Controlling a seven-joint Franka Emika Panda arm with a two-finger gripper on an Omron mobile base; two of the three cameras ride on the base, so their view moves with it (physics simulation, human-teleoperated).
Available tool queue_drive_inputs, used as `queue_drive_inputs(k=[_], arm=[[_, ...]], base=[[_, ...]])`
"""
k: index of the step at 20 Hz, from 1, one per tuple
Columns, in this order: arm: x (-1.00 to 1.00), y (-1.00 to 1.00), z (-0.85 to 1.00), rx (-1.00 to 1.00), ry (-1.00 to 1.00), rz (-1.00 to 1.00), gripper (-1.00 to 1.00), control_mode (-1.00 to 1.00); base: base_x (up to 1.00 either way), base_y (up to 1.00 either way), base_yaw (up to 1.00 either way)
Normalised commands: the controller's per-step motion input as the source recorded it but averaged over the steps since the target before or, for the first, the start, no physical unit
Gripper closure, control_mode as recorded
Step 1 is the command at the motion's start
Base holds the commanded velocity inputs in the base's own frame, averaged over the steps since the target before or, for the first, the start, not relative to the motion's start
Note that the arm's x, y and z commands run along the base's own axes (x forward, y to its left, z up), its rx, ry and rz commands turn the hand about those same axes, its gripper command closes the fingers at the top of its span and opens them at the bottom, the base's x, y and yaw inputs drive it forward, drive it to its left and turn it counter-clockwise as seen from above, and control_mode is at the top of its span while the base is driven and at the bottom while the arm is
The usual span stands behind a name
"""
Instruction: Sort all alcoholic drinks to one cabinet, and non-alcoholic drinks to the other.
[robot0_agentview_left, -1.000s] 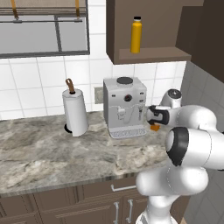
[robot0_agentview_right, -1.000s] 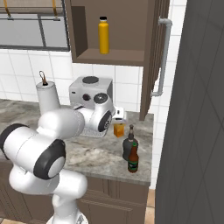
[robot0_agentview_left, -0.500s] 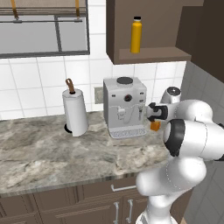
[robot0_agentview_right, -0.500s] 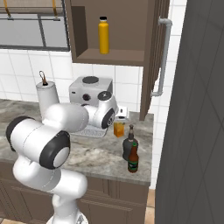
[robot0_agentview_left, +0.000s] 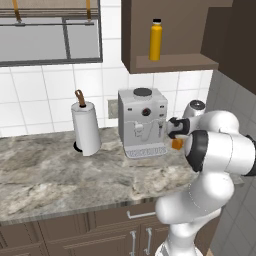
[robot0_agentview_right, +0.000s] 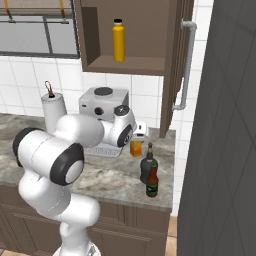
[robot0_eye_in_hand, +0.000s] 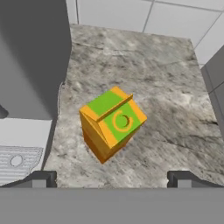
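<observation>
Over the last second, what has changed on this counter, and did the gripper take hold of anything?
The arm's elbow moved up and forward, bringing the gripper over the orange juice carton; its jaws remain wide open, nothing grasped. Unchanged: the carton on the counter, the yellow-orange bottle on the cabinet shelf, the black bottle and beer bottle.

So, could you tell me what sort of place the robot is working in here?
A rendered home kitchen, it seems: a marble-look counter with a coffee machine and paper towel roll against white wall tiles, and an open wall cabinet above.
</observation>
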Motion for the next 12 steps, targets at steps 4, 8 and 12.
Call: queue_drive_inputs(k=[4, 8, 12], arm=[[0.16, 0.00, -0.10, 0.02, 0.00, 0.00, -1.00, -1.00], [0.22, 0.00, -0.03, 0.02, 0.00, 0.00, -1.00, -1.00], [0.20, -0.03, 0.00, 0.00, 0.00, 0.00, -1.00, -1.00]], base=[[0.00, 0.00, 0.00], [0.00, 0.00, 0.00], [0.00, 0.00, 0.00]])
